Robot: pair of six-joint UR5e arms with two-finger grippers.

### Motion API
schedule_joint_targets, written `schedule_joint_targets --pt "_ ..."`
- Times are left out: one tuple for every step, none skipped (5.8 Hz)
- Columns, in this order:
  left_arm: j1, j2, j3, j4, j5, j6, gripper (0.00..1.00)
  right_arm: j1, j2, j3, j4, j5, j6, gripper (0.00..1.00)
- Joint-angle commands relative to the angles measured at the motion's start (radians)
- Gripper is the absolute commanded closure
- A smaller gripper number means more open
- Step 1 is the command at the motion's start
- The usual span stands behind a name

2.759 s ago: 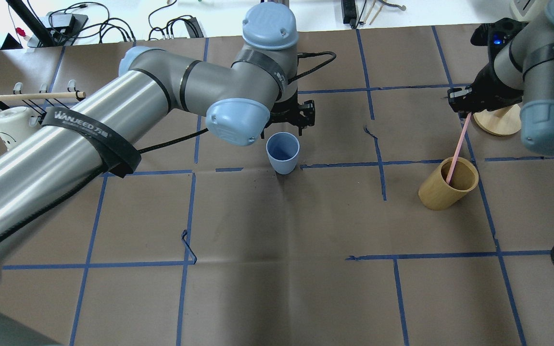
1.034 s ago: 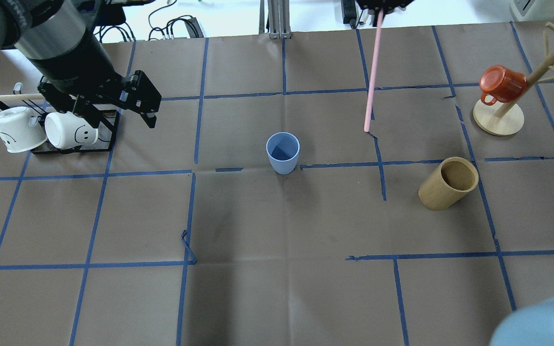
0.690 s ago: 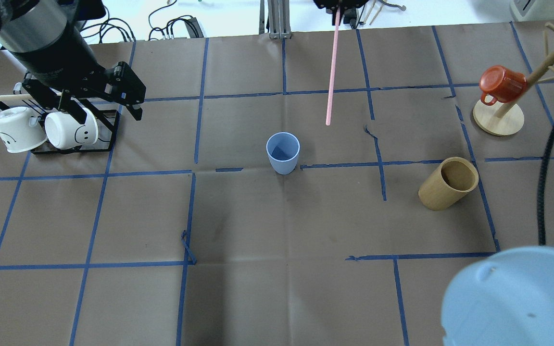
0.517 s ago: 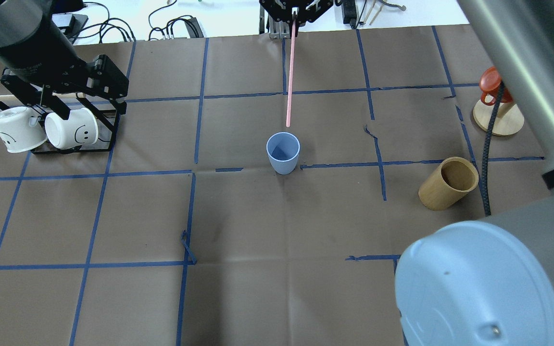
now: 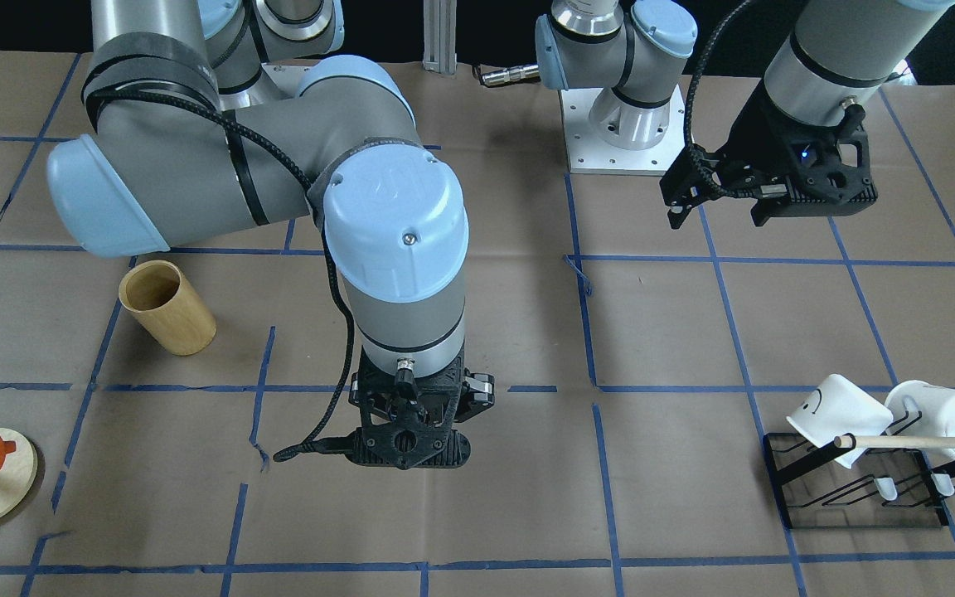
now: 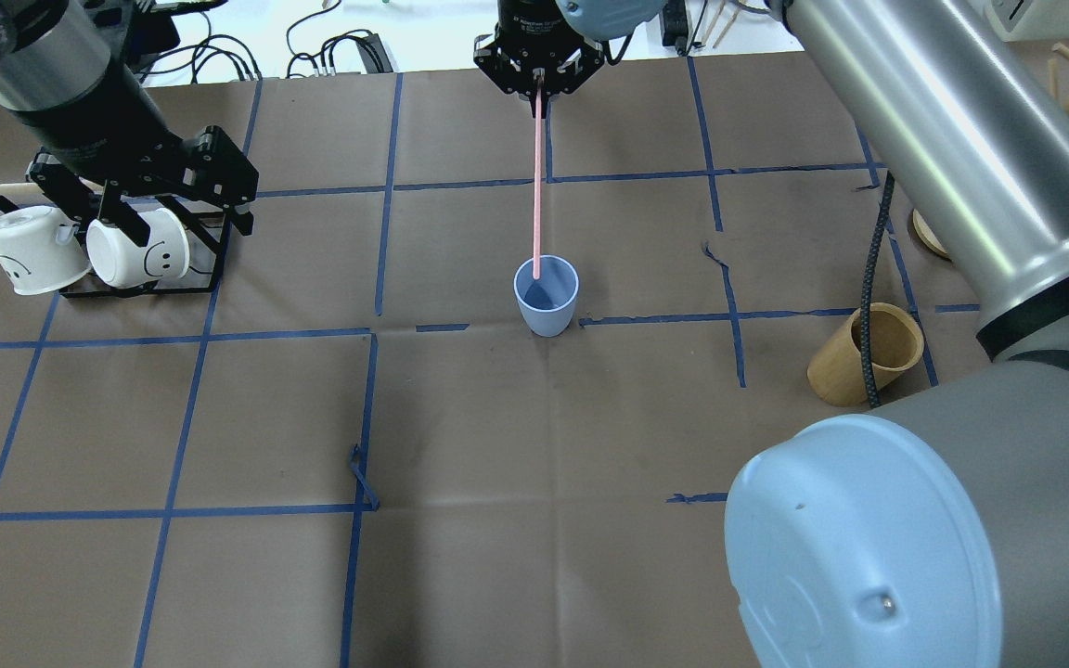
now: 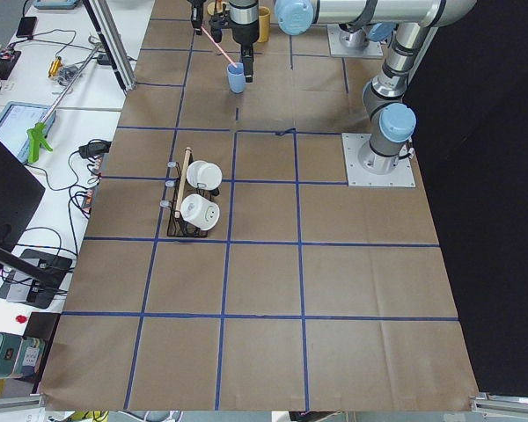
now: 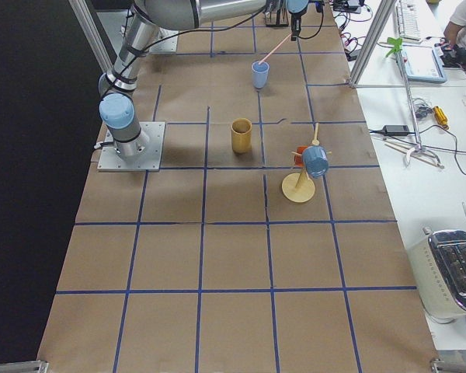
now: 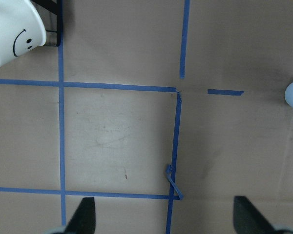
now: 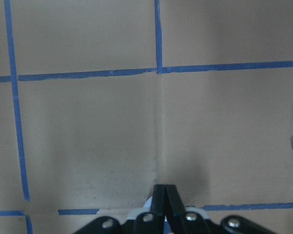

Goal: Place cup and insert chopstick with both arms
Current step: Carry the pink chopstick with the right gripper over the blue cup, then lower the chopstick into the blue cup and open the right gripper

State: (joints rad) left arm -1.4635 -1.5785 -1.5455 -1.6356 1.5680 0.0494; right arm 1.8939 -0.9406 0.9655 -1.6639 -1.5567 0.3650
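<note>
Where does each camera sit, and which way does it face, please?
Front-facing: across the table, facing the robot, down; both arms.
Overhead: behind the robot, forward and down at the blue cup; both arms.
Exterior left: table's end near the smiley mug, looking along it; arms far off.
Exterior right: opposite end, near the mug tree; arms far off.
Left wrist: down at paper; open left gripper.
Right wrist: down past the shut right gripper.
Shared: overhead and side views show the pink chopstick reaching the blue cup.
</note>
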Motion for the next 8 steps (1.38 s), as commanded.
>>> schedule_joint_targets --pt "-0.011 -0.006 0.017 0.002 0.000 0.001 0.01 0.001 -0.003 0.050 -0.033 -0.013 0.002 0.80" --pt "-0.011 -0.003 0.021 0.003 0.000 0.001 0.01 0.001 -0.003 0.048 -0.034 -0.016 0.002 0.01" --pt "-0.011 -0.006 0.021 0.005 0.001 0.000 0.01 -0.001 -0.010 0.041 -0.031 -0.013 -0.001 0.00" --pt "-0.011 -0.014 0.022 0.017 0.000 0.000 0.01 -0.016 -0.076 0.042 0.001 -0.016 -0.011 0.00" --pt "-0.008 -0.018 0.024 0.040 0.003 0.000 0.01 -0.054 -0.154 0.053 0.154 -0.020 -0.049 0.00" --pt "-0.023 0.023 0.066 0.057 0.003 -0.002 0.01 -0.112 -0.229 0.076 0.282 -0.019 -0.113 0.00" --pt "-0.073 0.052 0.105 0.036 0.004 0.000 0.01 -0.177 -0.316 0.153 0.324 -0.020 -0.188 0.00" --pt "-0.121 0.045 0.085 0.021 0.004 0.006 0.01 -0.240 -0.422 0.277 0.323 -0.016 -0.234 0.00"
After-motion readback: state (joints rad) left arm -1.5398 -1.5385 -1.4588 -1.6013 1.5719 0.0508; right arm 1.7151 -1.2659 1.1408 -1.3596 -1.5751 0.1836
